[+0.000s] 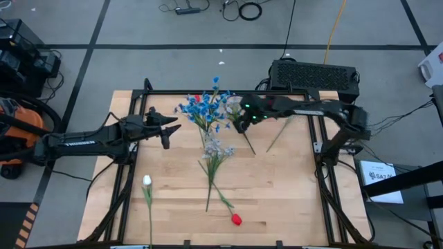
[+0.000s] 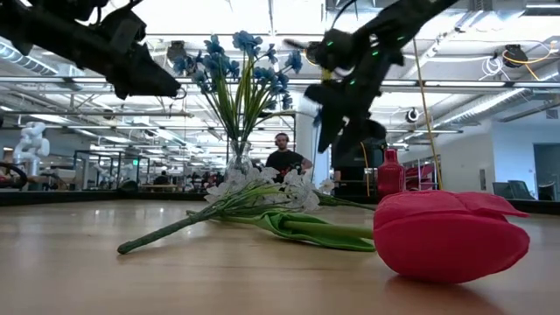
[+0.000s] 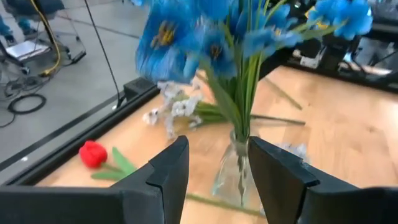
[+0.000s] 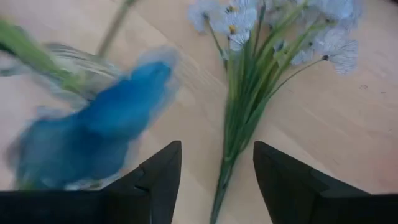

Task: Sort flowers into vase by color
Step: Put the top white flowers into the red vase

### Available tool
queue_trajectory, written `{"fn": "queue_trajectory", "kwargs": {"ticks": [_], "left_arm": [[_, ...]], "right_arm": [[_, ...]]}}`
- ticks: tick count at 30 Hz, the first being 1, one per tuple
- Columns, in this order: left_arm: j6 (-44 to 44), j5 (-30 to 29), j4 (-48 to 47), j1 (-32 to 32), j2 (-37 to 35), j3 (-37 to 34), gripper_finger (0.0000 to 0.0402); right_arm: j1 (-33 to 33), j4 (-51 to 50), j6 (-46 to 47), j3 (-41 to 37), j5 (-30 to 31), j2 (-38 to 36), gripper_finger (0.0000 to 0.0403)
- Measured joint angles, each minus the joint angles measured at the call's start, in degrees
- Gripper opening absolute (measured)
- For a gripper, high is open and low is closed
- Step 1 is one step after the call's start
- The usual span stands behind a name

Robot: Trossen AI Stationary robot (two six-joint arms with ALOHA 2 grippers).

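A glass vase (image 3: 233,174) full of bright blue flowers (image 1: 204,107) stands at the table's far middle. A bunch of pale white-lilac flowers (image 1: 216,151) lies flat in front of it. A red tulip (image 1: 236,219) lies near the front edge, and a white tulip (image 1: 147,181) lies at the front left. My left gripper (image 1: 169,129) hangs open just left of the vase, pointing at it. My right gripper (image 1: 240,119) hovers open right of the blue flowers, above another white bunch (image 4: 261,81), tilted downward.
A loose green stem (image 1: 280,135) lies on the table to the right of the vase. A black metal frame (image 1: 322,166) runs round the table, and a black box (image 1: 315,76) sits past the far edge. A person (image 2: 282,159) shows beyond the table.
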Motion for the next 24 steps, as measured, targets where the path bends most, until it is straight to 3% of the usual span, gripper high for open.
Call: {"fn": "queue_trajectory", "kwargs": {"ticks": [6,18,21,24], "left_arm": [[-1.7,-1.2,-4.2,0.0,0.0,0.0,0.0171],[-4.6,-1.4,-5.4,0.0,0.0,0.0,0.0171],[-4.5,-1.4,-5.4,0.0,0.0,0.0,0.0171],[-4.6,-1.4,-5.3,0.0,0.0,0.0,0.0171]], "right_arm": [[-0.2,-5.3,-2.7,7.9,0.0,9.5,0.0183],[-1.9,-6.4,-0.1,8.9,1.4,19.6,0.0177],[-1.8,-8.0,-0.9,9.1,1.5,20.4,0.0141],[-1.3,-9.2,-1.8,9.0,1.5,20.1,0.0071]]}}
